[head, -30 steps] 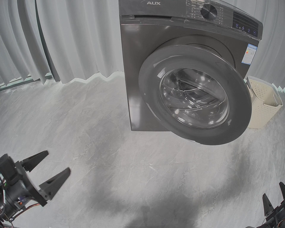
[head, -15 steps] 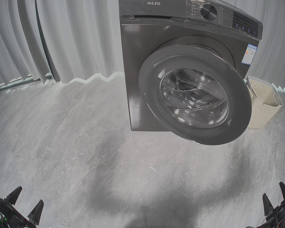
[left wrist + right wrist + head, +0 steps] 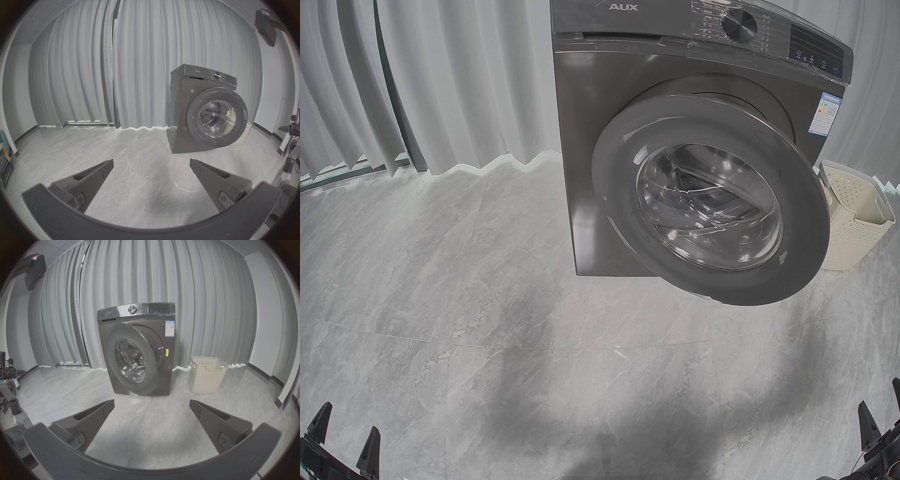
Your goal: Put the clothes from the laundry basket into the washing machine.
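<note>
A dark grey washing machine (image 3: 600, 125) (image 3: 181, 103) (image 3: 137, 321) stands on the floor ahead, its round door (image 3: 709, 200) (image 3: 217, 117) (image 3: 131, 360) swung partly open. To its right sits a cream perforated laundry basket (image 3: 856, 215) (image 3: 206, 374); I see no clothes in it from here. My left gripper (image 3: 344, 434) (image 3: 151, 164) is low at the bottom left, open and empty. At the bottom right my right gripper (image 3: 881, 412) (image 3: 151, 404) is open and empty too. Both are far from the machine.
Pale curtains (image 3: 444, 75) hang behind the machine and along the left. A wide stretch of grey marble floor (image 3: 519, 312) lies between me and the machine. The basket stands close to the machine's right side.
My left gripper has dropped from the middle left down to the bottom left corner of the head view. The right gripper, machine and basket have hardly shifted.
</note>
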Robot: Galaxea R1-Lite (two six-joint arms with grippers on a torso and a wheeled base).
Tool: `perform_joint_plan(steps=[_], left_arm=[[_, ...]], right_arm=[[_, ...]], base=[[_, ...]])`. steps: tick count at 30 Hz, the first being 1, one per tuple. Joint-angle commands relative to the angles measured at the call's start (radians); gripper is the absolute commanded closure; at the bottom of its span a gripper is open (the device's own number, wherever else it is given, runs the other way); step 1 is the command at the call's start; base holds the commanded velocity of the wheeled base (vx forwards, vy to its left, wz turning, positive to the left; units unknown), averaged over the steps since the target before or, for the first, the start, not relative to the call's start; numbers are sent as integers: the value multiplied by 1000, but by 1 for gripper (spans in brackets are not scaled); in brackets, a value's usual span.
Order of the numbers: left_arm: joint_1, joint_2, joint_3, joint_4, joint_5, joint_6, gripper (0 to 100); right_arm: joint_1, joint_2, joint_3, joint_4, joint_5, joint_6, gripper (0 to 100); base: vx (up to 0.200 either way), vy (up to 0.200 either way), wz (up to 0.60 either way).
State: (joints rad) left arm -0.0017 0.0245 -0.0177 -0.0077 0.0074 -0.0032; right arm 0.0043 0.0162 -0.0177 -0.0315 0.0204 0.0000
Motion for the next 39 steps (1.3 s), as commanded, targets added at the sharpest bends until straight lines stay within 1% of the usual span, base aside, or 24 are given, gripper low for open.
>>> perform_joint_plan(steps=[1, 2, 5, 7, 8, 10, 11, 14, 15, 16, 17, 20, 25, 26, 30, 32, 33, 34, 36, 37, 39], left_arm=[[2, -24, 16, 9, -23, 15, 0], [2, -24, 16, 9, -23, 11, 0], [3, -24, 16, 8, -23, 12, 0], [3, -24, 16, 6, -21, 19, 0], [3, -24, 16, 6, -21, 19, 0], [3, -24, 16, 8, -21, 17, 0], [3, -24, 16, 8, -21, 17, 0], [3, -24, 16, 8, -21, 17, 0], [3, -24, 16, 8, -21, 17, 0], [3, -24, 16, 8, -21, 17, 0], [3, -24, 16, 8, -21, 15, 0], [2, -24, 16, 8, -21, 12, 0], [2, -24, 16, 8, -23, 12, 0], [2, -24, 16, 9, -23, 17, 0], [3, -24, 16, 8, -23, 15, 0], [2, -24, 16, 9, -23, 15, 0], [2, -24, 16, 9, -23, 14, 0], [2, -24, 16, 9, -23, 14, 0], [3, -24, 16, 8, -24, 14, 0], [3, -24, 16, 8, -24, 12, 0], [2, -24, 16, 8, -24, 12, 0]], right_arm=[[5, -15, -97, -76, -4, 2, 0], [5, -4, -114, -57, -5, 2, 0], [11, 28, -123, 50, 9, -2, 0], [23, 76, -123, 105, 35, -2, 0], [31, 102, -125, 111, 53, -2, 0], [37, 156, -128, 108, 73, -2, 0], [37, 169, -130, 107, 75, -2, 0], [39, 269, -150, 91, 98, -11, 0], [40, 304, -154, 79, 113, -15, 0], [40, 304, -154, 79, 113, -15, 0], [39, 369, -169, 56, 145, -23, 0], [39, 461, -177, 16, 187, -25, 0], [39, 600, -180, -96, 193, -20, 0], [40, 663, -186, -163, 200, -15, 0], [45, 791, -192, -288, 227, -14, 0], [85, 858, -196, -346, 273, 6, 0], [106, 884, -196, -372, 291, 26, 0], [125, 907, -197, -396, 300, 55, 0], [149, 932, -199, -435, 303, 98, 0], [164, 939, -197, -452, 306, 112, 0], [194, 953, -196, -464, 306, 121, 0]], base=[[0, 0, 0], [0, 0, 0], [0, -67, 0], [0, -200, 0], [0, -200, 0], [0, -200, 0], [0, -200, 0], [0, -200, 0], [0, -200, 0], [0, -200, 0], [0, -200, 0], [0, -200, 0], [0, -200, 0], [0, 0, 0], [0, 0, 0], [0, 0, 0], [0, 0, 0], [0, 0, 0], [0, 0, 0], [0, 0, 0], [200, 0, 0]])
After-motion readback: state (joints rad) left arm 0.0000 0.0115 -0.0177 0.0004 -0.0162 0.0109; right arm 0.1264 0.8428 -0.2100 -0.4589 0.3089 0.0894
